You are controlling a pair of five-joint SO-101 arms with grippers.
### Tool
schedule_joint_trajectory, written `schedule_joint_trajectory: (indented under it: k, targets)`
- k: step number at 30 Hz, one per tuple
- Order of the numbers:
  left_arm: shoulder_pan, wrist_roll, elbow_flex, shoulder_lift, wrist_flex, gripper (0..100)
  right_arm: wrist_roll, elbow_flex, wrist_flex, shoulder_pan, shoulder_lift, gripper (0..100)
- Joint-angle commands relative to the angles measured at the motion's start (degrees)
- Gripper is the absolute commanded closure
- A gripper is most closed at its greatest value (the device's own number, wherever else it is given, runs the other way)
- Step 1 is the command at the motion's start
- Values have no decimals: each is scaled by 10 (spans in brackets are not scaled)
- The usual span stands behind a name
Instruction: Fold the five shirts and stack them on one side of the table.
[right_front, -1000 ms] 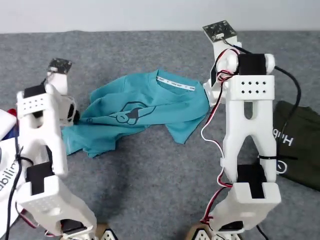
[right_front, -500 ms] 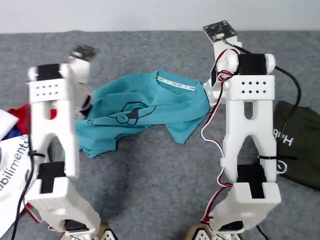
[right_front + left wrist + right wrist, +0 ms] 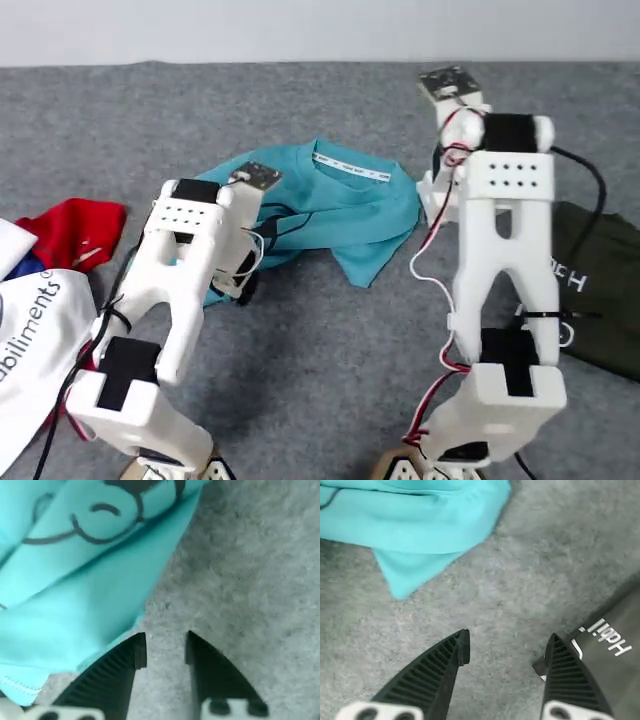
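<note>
A teal shirt (image 3: 335, 205) with a dark print lies crumpled in the middle of the grey table. The left arm (image 3: 190, 250) stands over the shirt's near left part and hides it. My left gripper (image 3: 166, 647) is open by a narrow gap over bare table, just beside the teal shirt's (image 3: 75, 580) edge, with nothing between its fingers. My right gripper (image 3: 510, 650) is wide open above the table, between the teal sleeve (image 3: 415, 575) and a dark green shirt (image 3: 615, 630). The right arm (image 3: 505, 230) stands by the teal shirt's right side.
The dark green shirt (image 3: 600, 290) lies at the right edge. A red shirt (image 3: 75, 230), a white printed shirt (image 3: 35, 330) and a bit of blue cloth (image 3: 20, 268) are bunched at the left edge. Grey table (image 3: 330, 350) lies between the arm bases.
The left arm has swung right from the table's left side to over the teal shirt's near left part, uncovering the red shirt. The right arm has shifted slightly right.
</note>
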Motion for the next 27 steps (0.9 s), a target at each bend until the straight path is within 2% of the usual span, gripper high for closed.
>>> schedule_joint_trajectory:
  k: [1, 7, 16, 23, 27]
  targets:
    - [-7, 6, 2, -30, -32, 837, -3, -3, 22, 25, -36, 757]
    - [-18, -5, 2, -23, -69, 837, -3, -3, 22, 34, -37, 757]
    - [-53, -10, -2, 76, -84, 840, -3, -3, 22, 31, -63, 757]
    - [-51, -6, 0, 106, -113, 842, -3, -3, 22, 31, -64, 757]
    - [-49, -6, -2, 108, -128, 883, -3, -3, 22, 29, -64, 757]
